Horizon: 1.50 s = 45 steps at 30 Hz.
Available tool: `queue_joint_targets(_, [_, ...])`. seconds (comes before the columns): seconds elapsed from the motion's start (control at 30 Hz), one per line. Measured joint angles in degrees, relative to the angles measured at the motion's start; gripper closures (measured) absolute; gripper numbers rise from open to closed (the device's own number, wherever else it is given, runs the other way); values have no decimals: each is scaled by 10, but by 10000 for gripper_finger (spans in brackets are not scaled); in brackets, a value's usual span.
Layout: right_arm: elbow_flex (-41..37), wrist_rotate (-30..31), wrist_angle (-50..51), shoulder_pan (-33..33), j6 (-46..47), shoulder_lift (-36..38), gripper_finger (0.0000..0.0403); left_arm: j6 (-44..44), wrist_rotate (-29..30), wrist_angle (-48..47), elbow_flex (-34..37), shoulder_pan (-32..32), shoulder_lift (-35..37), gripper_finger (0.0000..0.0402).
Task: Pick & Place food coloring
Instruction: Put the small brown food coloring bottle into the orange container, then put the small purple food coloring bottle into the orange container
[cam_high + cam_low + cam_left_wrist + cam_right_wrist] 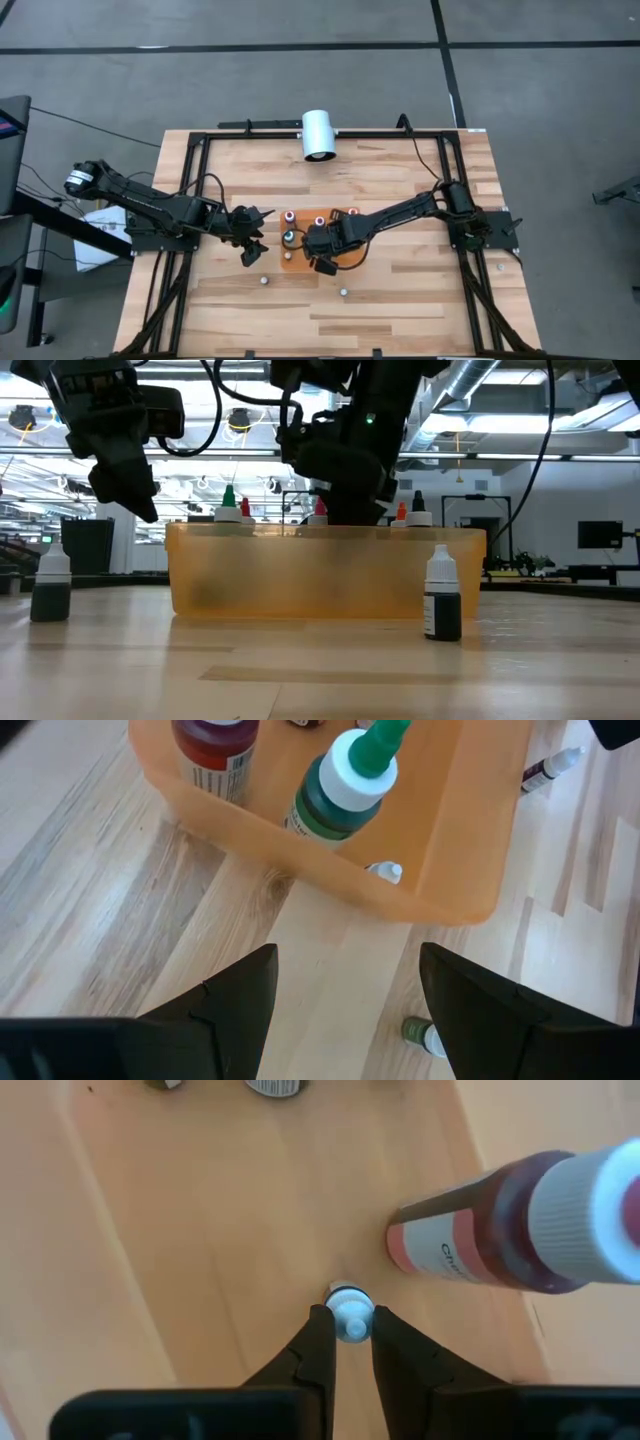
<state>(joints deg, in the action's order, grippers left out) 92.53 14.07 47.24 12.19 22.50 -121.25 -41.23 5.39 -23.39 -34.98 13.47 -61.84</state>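
Note:
The food coloring bottles are thumb-sized, and several stand in the shallow orange tray (345, 255). Among them are a green-topped one (345, 785) and a red one (500, 1240). Two more stand on the wood in front of the tray (50, 585) (442, 595). My right gripper (350, 1330) reaches down into the tray and is shut on a white-tipped bottle. My left gripper (345, 1010) hangs open above bare table, just left of the tray's near left corner (450, 905). My right gripper pinches the white tip (350, 1323) of a small bottle between its two fingertips. It comes from above, pointing down into the tray. The bottle stands upright under the fingers, and its cap hides its body, so I cannot tell whether its base is on the tray floor.
A big white cylinder (319, 134) lies at the table's far edge. Black frame rails (190, 190) run along the table's left, right and far sides. A purple bottle (550, 765) and a green one (425, 1035) stand on the wood near the tray.

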Motion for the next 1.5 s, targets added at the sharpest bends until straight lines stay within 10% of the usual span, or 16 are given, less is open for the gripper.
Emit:
queue_joint_targets(0.7, [10, -9, 10, -1, -30, 7, 225, 0, 0, 1, 0, 0, 0, 165])
queue_joint_targets(1.5, [205, -80, 271, 72, -31, 7, 242, 20, -20, -2, 0, 0, 0, 165])
